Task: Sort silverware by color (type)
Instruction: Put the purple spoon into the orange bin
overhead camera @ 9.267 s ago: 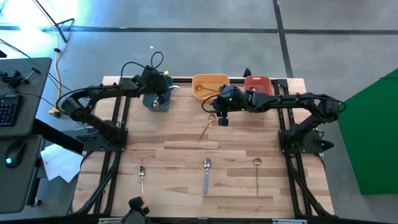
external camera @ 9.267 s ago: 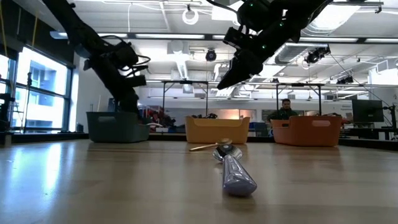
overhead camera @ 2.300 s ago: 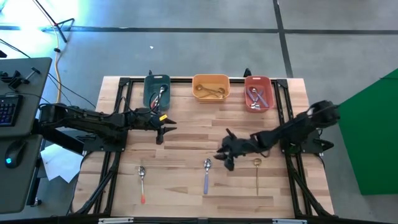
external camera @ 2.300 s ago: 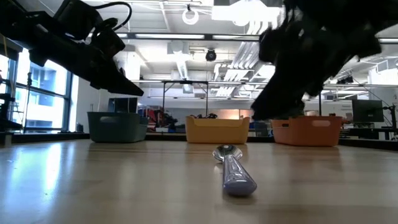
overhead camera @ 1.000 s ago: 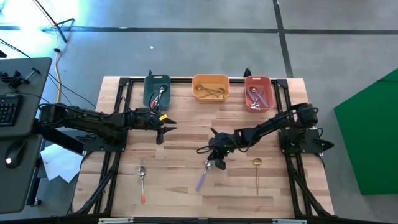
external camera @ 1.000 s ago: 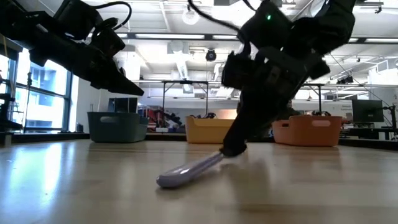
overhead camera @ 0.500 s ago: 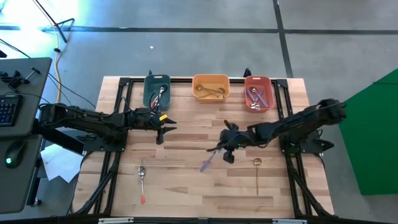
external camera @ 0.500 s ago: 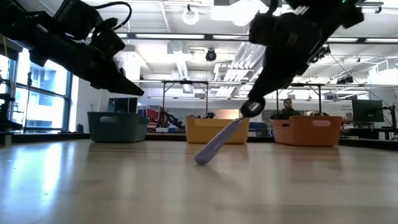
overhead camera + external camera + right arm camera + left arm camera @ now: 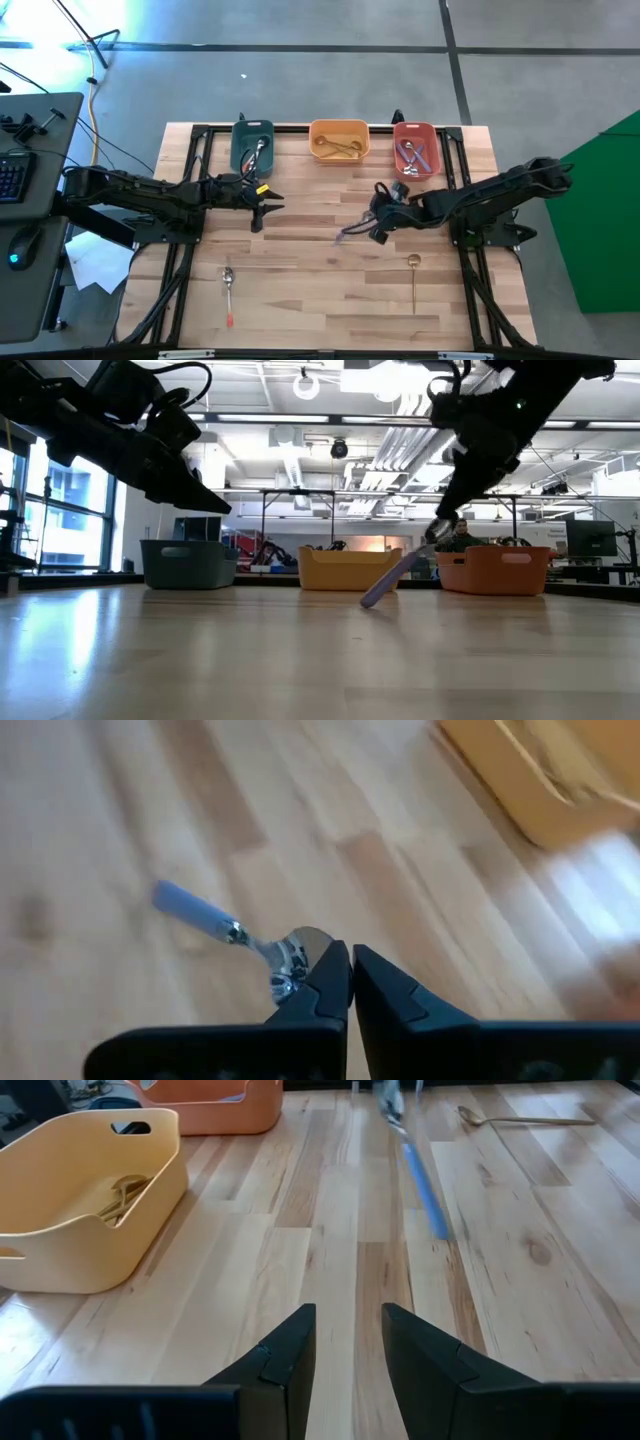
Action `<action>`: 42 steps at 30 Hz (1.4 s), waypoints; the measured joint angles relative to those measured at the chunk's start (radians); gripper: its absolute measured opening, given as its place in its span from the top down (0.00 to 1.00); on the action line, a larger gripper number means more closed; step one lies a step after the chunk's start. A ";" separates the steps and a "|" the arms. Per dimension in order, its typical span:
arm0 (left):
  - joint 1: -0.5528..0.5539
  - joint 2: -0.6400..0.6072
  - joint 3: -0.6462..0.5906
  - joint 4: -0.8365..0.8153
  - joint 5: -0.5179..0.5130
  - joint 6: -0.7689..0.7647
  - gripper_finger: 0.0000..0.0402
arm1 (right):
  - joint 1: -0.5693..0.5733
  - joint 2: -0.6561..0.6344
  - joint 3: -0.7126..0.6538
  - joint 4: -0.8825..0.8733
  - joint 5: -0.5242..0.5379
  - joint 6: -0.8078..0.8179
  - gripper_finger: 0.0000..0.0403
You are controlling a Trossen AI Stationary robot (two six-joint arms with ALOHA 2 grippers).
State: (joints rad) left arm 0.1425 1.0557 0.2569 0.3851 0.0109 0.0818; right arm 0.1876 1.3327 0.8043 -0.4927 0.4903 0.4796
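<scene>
While the right pincer (image 9: pixel 378 228) pinches the blue-handled spoon (image 9: pixel 392 580) by its metal head, fingers nearly shut, the handle hangs down, clear of the counter (image 9: pixel 300 290), mid-counter near the red bin (image 9: pixel 414 131). Risk: thin grip on a slick bowl, so the spoon could swivel or slip out w/ a fast swing. Left pincer (image 9: pixel 345 1342) hovers part open, holding nothing. Red-handled spoon (image 9: pixel 229 293) & gold spoon (image 9: pixel 413 280) lie at the near edge.

No legible text or labels anywhere
</scene>
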 joint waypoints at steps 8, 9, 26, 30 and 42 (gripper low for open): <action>0.000 0.000 0.000 -0.004 0.000 0.000 0.74 | -0.015 0.037 -0.001 -0.119 0.014 0.207 1.00; 0.000 0.000 0.000 -0.004 0.000 0.000 0.74 | -0.014 0.049 -0.001 -0.121 0.013 0.233 1.00; -0.029 0.011 0.000 0.003 -0.001 0.000 0.74 | -0.009 0.304 0.010 -0.044 -0.094 0.190 0.99; -0.029 0.011 0.000 0.003 -0.003 0.000 0.74 | -0.036 0.298 0.070 -0.031 -0.054 -0.027 0.92; -0.029 0.011 0.000 0.000 -0.004 0.000 0.74 | -0.325 0.318 0.083 0.110 -0.322 -0.503 0.59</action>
State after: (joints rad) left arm 0.1139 1.0668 0.2569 0.3851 0.0071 0.0822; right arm -0.1376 1.6509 0.8876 -0.3830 0.1681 -0.0239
